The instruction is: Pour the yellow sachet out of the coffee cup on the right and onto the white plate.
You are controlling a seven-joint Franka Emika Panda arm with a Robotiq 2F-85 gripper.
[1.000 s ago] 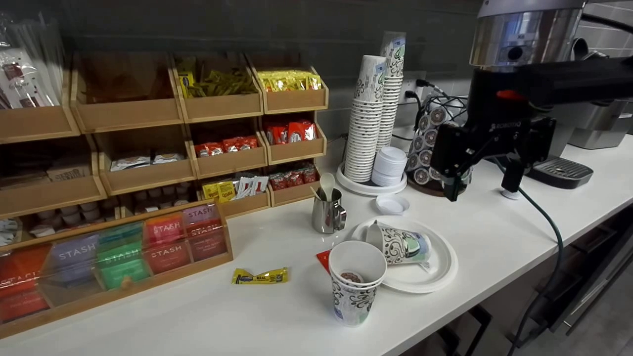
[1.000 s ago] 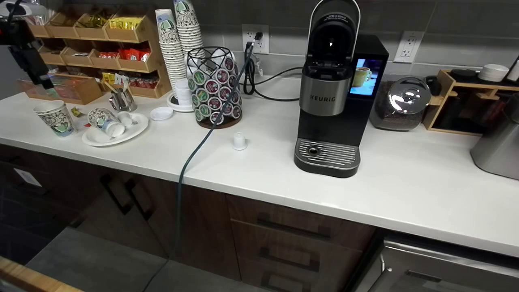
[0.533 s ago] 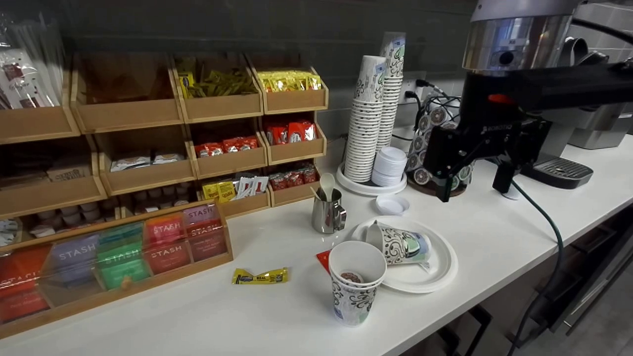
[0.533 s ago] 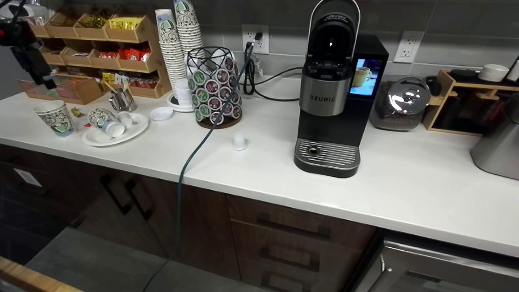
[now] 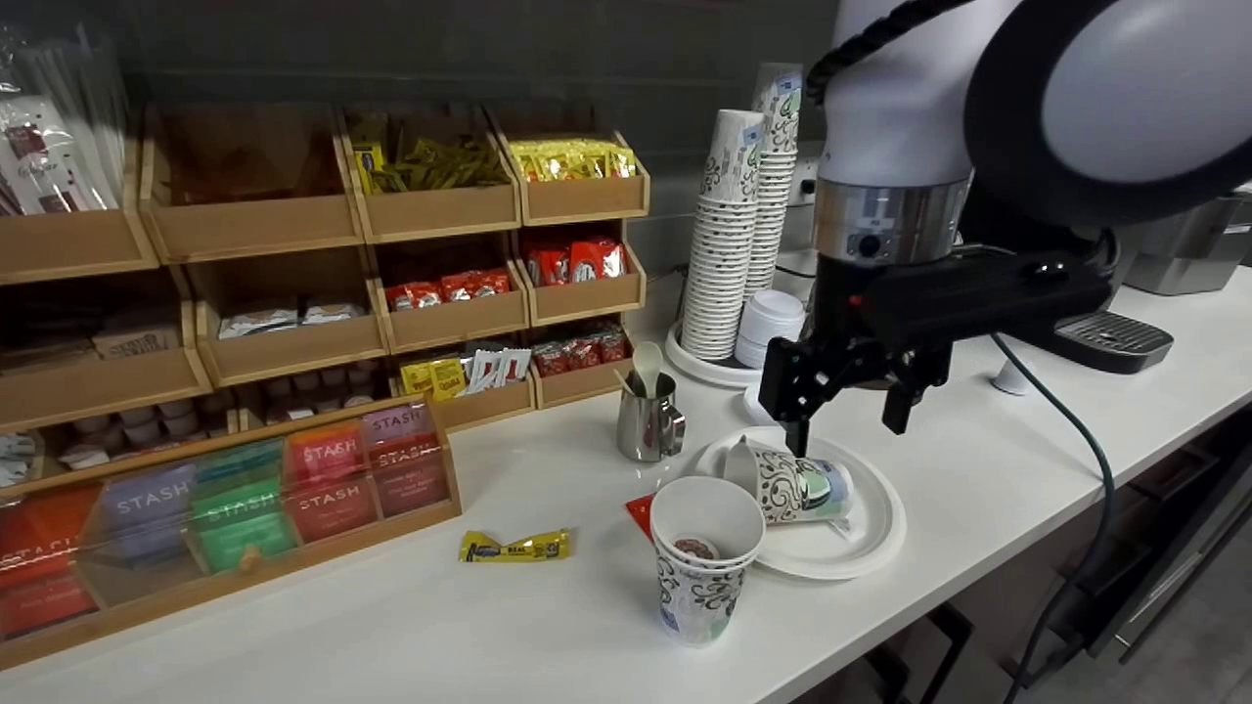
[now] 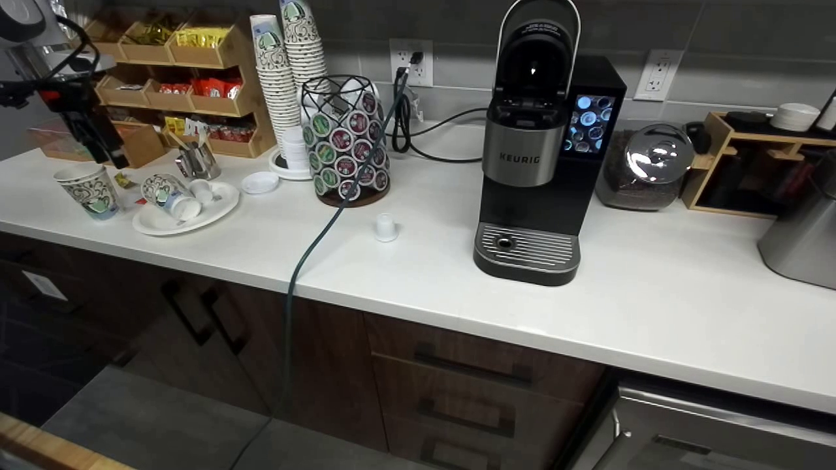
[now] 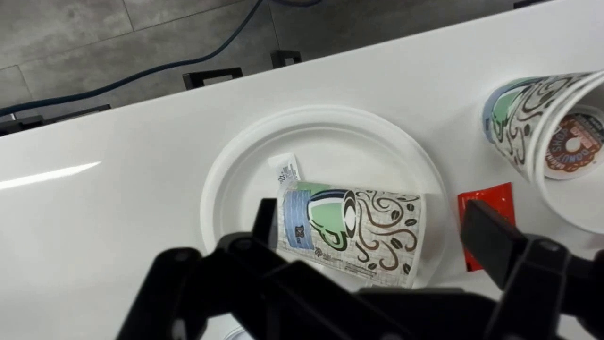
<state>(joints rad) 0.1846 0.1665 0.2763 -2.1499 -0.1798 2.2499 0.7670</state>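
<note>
Coffee cup (image 7: 351,231), green-blue print, brown swirls, sideways on white plate (image 7: 344,148)

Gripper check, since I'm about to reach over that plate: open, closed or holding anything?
Gripper: open, jaws wide apart, holding nothing; the tipped patterned cup lies ungripped on the white plate.

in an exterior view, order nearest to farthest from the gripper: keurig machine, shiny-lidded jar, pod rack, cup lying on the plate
1. Lying cup, on the white plate
2. Pod rack, to its right
3. Keurig machine, farther right
4. Shiny-lidded jar, right of the machine
</note>
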